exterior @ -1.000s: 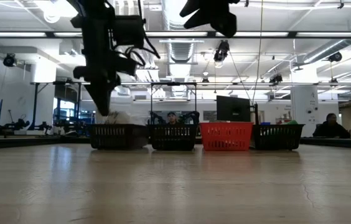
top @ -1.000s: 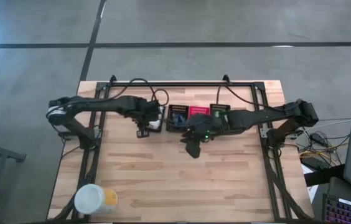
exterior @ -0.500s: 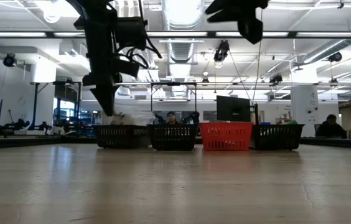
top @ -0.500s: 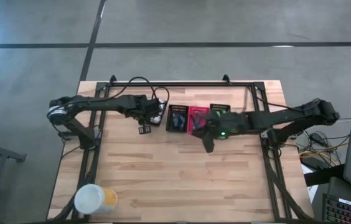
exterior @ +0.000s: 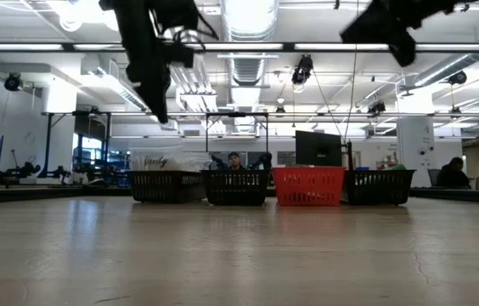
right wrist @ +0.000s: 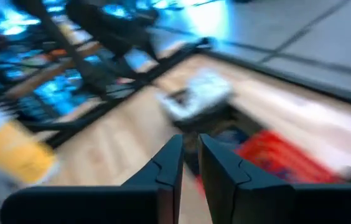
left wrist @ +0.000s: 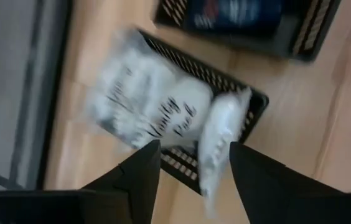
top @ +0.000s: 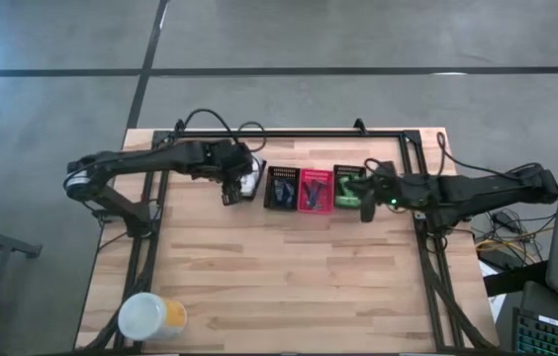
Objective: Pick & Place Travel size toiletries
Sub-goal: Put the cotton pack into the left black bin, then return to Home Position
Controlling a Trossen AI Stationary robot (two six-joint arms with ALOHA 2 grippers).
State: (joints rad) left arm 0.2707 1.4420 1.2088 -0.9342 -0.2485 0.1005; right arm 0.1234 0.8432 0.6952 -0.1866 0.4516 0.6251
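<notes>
Four small mesh baskets stand in a row at the table's far side. The leftmost black basket holds white crinkly packets with dark print; one packet lies over its rim. My left gripper hangs open above this basket, nothing between its fingers. The second black basket holds blue-black items, then come the red basket and a black basket with green bottles. My right gripper is raised just to the near right of the green-bottle basket, shut and holding nothing.
A large round yellow container with a white lid stands at the table's near left corner. Bare wood lies between it and the baskets. A black frame rail runs along the far edge behind the baskets.
My left gripper has risen off the leftmost basket, and the white packet that was at its fingertips now lies in the basket. My right arm has drawn back from the table's middle toward the right edge, past the red basket, tipping closer to level.
</notes>
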